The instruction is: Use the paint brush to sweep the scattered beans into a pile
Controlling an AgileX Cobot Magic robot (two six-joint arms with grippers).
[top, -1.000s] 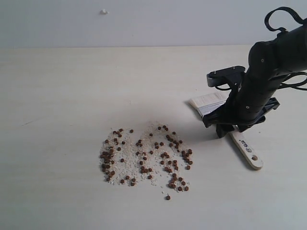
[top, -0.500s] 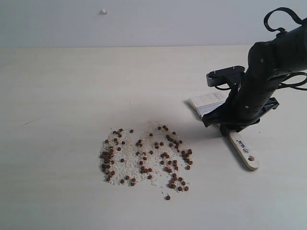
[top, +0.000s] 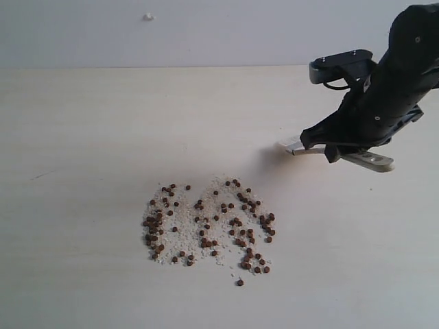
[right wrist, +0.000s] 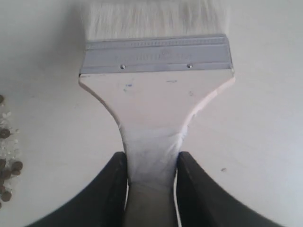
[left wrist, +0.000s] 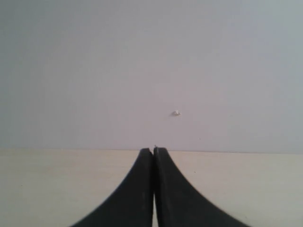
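Right gripper [right wrist: 151,165] jaws clamping paint brush [right wrist: 156,99] by narrow handle, brush hanging nearly flat above bench [top: 82,171], well right of beans [top: 206,223]. Left gripper [left wrist: 153,158] jaws closed, empty. Risks: handle twisting in grip under bristle pressure; fast stroke flinging beans outward.

The beans [top: 208,226] are reddish-brown; the paint brush [right wrist: 156,99] seems pale, silver-banded.
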